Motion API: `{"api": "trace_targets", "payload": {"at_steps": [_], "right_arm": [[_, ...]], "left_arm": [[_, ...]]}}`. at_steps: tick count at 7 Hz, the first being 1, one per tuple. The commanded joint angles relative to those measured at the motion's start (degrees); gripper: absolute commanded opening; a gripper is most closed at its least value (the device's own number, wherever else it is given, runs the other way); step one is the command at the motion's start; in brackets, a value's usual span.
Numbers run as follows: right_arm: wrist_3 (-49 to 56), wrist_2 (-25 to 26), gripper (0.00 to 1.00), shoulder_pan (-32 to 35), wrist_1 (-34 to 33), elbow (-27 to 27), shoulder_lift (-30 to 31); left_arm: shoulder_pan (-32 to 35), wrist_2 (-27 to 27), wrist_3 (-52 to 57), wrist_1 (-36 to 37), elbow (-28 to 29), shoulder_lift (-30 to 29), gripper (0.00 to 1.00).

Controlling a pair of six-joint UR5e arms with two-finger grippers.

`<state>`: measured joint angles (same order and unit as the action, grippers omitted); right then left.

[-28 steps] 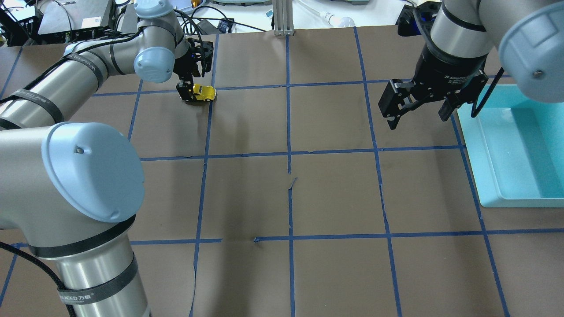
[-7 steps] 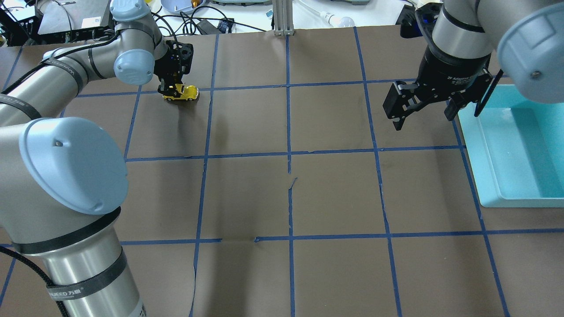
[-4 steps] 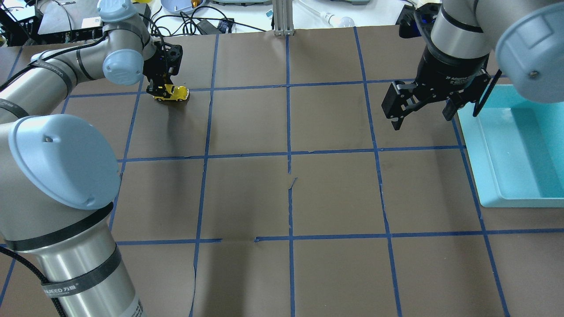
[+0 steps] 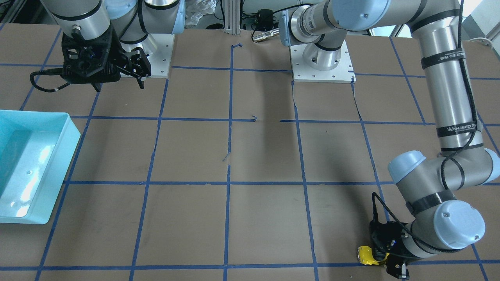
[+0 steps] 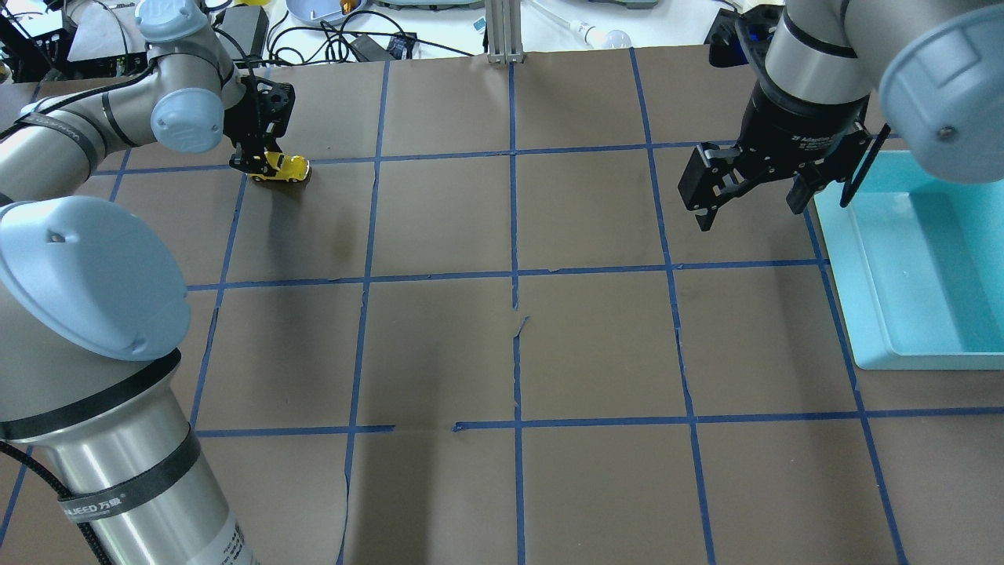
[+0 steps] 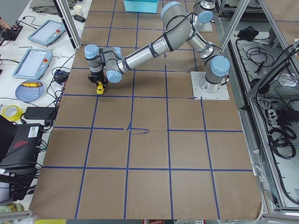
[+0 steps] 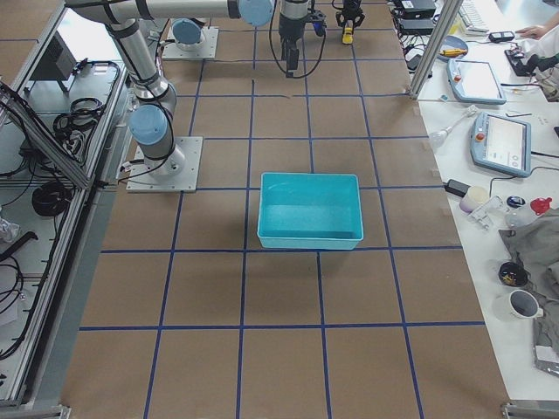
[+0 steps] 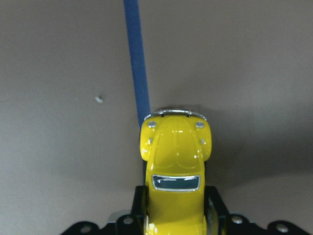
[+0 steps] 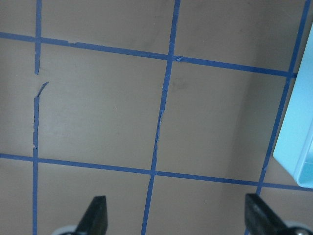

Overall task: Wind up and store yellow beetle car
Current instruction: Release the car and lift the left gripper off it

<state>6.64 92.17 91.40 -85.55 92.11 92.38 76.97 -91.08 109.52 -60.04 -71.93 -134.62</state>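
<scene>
Surface: table covered in matte brown paper [image 5: 596,345], marked into squares by blue tape lines [image 8: 137,58]; the tape is broken in a few spots.

Task item: tiny glossy bright-yellow beetle-shaped toy car [image 5: 285,166], with a rounded humped body, dark glazed window and chrome bumper. It sits at the far left of the table as seen from overhead, on the far cross-table tape line just beside a crossing. It is low at the paper; I cannot tell if the wheels touch.

Left gripper [image 5: 255,162]: black, two-fingered, clamped on the car's rear half, one finger on each flank. In the left wrist view the body fills the gap between the fingers.

Orientation: the car's long axis lies roughly along the cross-table tape line. The free end, with the bumper and two small round lights, points away from the gripper, toward the table's middle. In the wrist view a tape line runs on ahead from the bumper's left corner.

Right gripper [image 5: 749,205]: black, fingers spread wide with nothing between them, hanging above bare paper. It is just beside the near edge of the smooth light-teal rectangular plastic tray [image 5: 863,314] and well apart from the car.
</scene>
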Motion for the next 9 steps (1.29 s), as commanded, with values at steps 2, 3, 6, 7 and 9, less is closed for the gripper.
{"api": "trace_targets", "payload": {"at_steps": [2,3,6,7,9], "right_arm": [[-0.05,0.03,1.0,0.01,0.03,0.0,0.0],[0.03,0.03,1.0,0.01,0.03,0.0,0.0],[0.03,0.11,1.0,0.01,0.12,0.0,0.0],[0.03,0.2,1.0,0.01,0.04,0.0,0.0],[0.03,0.2,1.0,0.01,-0.05,0.0,0.0]], "left_arm": [[-0.25,0.02,0.26,0.01,-0.05,0.14,0.0],[-0.25,-0.15,0.26,0.01,-0.05,0.06,0.36],[-0.33,-0.42,0.08,-0.08,0.04,1.19,1.0],[-0.25,-0.42,0.0,-0.25,0.13,1.37,1.0],[-0.25,-0.42,0.0,-0.25,0.04,1.46,1.0]]}}
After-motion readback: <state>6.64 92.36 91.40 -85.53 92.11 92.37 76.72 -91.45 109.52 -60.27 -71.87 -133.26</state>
